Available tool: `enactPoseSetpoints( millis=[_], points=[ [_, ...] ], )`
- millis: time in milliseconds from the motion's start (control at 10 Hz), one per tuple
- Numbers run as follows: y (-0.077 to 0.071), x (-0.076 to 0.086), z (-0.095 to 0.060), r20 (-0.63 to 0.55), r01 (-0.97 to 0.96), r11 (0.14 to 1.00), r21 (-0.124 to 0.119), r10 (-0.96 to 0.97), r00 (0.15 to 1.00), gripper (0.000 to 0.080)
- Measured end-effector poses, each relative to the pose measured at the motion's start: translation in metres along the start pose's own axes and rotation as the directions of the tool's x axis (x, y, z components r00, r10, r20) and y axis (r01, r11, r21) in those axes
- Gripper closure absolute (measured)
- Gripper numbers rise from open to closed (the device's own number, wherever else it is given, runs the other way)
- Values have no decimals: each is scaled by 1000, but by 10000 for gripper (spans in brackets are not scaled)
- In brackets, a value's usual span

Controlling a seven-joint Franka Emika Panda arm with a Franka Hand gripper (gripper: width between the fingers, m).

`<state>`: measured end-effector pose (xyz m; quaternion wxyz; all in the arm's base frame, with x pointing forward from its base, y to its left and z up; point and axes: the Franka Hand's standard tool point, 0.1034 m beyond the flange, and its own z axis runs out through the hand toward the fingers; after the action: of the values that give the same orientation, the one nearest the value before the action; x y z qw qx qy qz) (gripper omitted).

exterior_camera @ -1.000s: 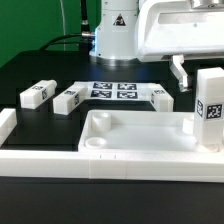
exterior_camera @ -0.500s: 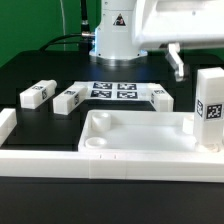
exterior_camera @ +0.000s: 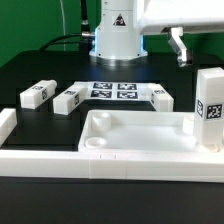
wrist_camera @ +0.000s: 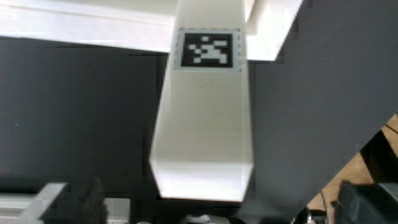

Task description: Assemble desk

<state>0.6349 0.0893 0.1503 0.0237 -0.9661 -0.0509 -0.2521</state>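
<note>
The white tray-like tabletop (exterior_camera: 130, 135) lies at the front. One leg block (exterior_camera: 209, 108) stands upright on its corner at the exterior view's right, tag facing forward. My gripper (exterior_camera: 200, 55) hangs above that leg, apart from it, open and empty; one finger (exterior_camera: 180, 48) shows. In the wrist view the same leg (wrist_camera: 205, 120) fills the middle, its tag at the far end. Three more leg blocks lie on the black table: two (exterior_camera: 36, 95) (exterior_camera: 70, 98) at the left and one (exterior_camera: 161, 97) right of centre.
The marker board (exterior_camera: 113, 91) lies flat between the loose legs. The robot base (exterior_camera: 118, 30) stands behind it. A long white border rail (exterior_camera: 60, 160) runs along the front, with a white corner piece (exterior_camera: 6, 122) at the left.
My gripper has risen straight up from beside the upright leg. The leg stays standing on the tabletop; nothing else moved.
</note>
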Motion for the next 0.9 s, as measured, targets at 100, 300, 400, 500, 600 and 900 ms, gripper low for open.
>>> enactPoseSetpoints(
  millis=[100,300,400,500,600,900],
  points=[
    [5,-6,4,92,-9,1000,2,9,996,151],
    [6,0,6,227,-18,1000,13,15,974,151],
    [4,-5,9,286,-21,1000,19,14,958,151],
    [1,-7,9,354,-22,999,26,12,935,151],
    [-2,-7,10,407,-21,999,33,6,913,151],
    [0,-5,16,565,-31,998,48,-2,825,151]
  ],
)
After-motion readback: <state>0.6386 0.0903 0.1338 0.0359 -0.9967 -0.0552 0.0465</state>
